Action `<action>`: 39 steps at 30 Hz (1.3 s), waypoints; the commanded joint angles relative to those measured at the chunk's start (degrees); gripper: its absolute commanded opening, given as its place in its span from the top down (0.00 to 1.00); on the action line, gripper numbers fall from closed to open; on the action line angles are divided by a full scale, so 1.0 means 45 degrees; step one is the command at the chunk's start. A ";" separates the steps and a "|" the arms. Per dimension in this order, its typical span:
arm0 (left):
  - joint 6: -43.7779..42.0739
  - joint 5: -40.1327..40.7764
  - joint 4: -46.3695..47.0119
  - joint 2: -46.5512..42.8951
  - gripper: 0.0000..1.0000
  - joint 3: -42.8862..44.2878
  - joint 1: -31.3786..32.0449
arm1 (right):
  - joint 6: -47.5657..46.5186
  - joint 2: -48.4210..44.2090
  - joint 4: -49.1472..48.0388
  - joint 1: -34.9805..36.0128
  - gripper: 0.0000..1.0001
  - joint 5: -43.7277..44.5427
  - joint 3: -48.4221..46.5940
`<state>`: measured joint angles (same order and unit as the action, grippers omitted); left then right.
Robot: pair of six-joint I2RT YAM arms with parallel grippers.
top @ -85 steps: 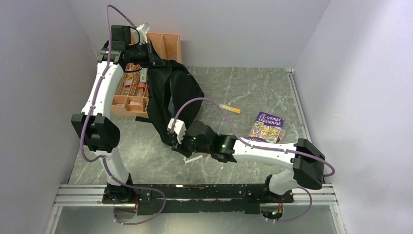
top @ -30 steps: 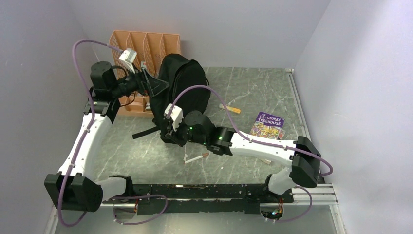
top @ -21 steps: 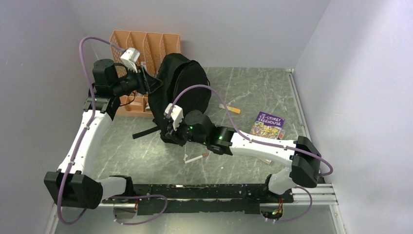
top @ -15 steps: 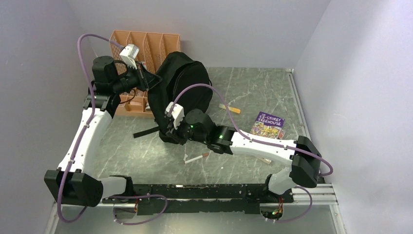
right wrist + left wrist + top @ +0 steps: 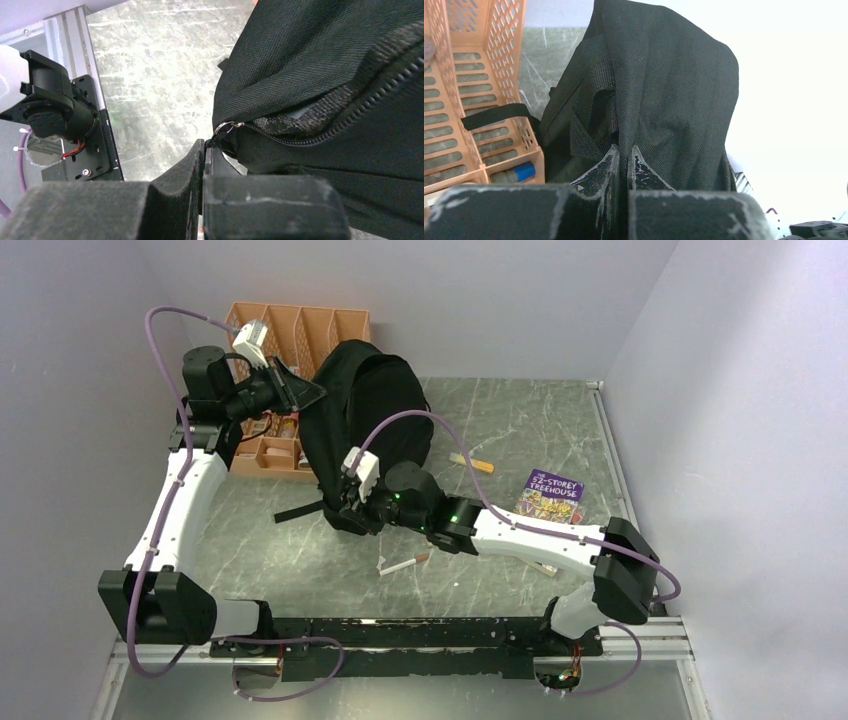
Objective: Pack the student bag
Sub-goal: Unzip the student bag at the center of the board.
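While the left gripper [image 5: 622, 151] and right gripper [image 5: 204, 146] both pinch it, the black student bag [image 5: 378, 405] stands domed.

Black fabric student bag [image 5: 380, 405], upright rounded dome, slightly left of centre, zipper apparently closed.

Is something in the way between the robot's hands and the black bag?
No, nothing visible is in the way. The left end effector pinches the bag fabric, and the right end effector is shut on its zipper pull.
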<state>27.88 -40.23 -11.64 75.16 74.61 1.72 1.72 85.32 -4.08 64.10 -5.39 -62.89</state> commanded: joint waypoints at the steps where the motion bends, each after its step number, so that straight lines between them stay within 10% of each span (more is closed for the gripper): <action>1: 0.0439 0.0743 0.2853 0.0174 0.95 0.0802 -0.0342 | 0.0276 0.0910 0.1710 0.0349 1.00 -0.1793 0.0926; 16: 0.0557 0.0697 0.3303 0.0520 0.95 0.0853 -0.1182 | 0.0261 0.0617 0.2355 0.0415 0.98 -0.1995 0.1623; 23: 0.0648 -0.0379 0.4140 -0.0091 0.95 0.0098 -0.1182 | 0.1001 -0.1272 0.2674 0.0385 0.46 0.0248 0.0460; 32: 0.0370 -0.0973 0.4625 -0.1017 0.95 -0.0978 -0.0881 | 0.3356 -0.2273 0.3489 0.0159 0.21 0.7180 -0.2487; 39: 0.0249 -0.1048 0.4645 -0.1279 0.95 -0.1404 -0.0706 | 0.4261 0.0237 0.5009 -0.1488 0.12 0.6469 -0.6431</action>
<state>29.93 -43.53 2.26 71.88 68.69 -1.87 17.10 79.55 12.40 60.40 21.93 -84.38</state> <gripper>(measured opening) 0.079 0.864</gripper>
